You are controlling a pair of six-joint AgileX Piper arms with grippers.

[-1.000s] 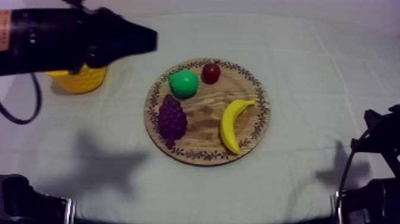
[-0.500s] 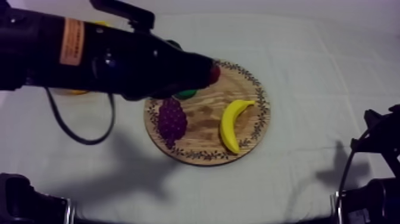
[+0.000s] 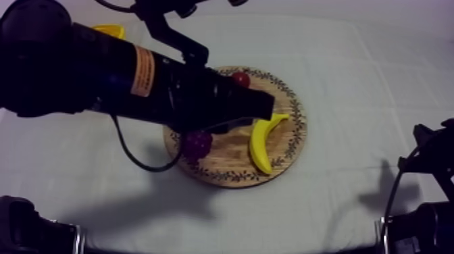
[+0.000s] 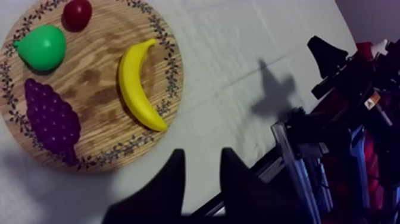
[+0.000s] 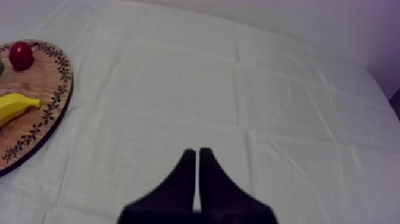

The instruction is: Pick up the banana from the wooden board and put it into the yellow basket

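Both empty — left pincer (image 4: pixel 202 155) parted, right pincer (image 5: pixel 197 152) closed.

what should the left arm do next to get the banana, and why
Probably ease the left pincer forward and down onto the banana. The pincer is open and empty, hanging over the wooden board, where the banana lies untouched.

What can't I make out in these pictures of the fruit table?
1. Top view: the left arm covers the pear and the top of the grapes.
2. Top view: the same arm hides nearly all of the yellow basket, so its contents cannot be told.
3. Right wrist view: the picture's edge cuts off the wooden board and the banana.
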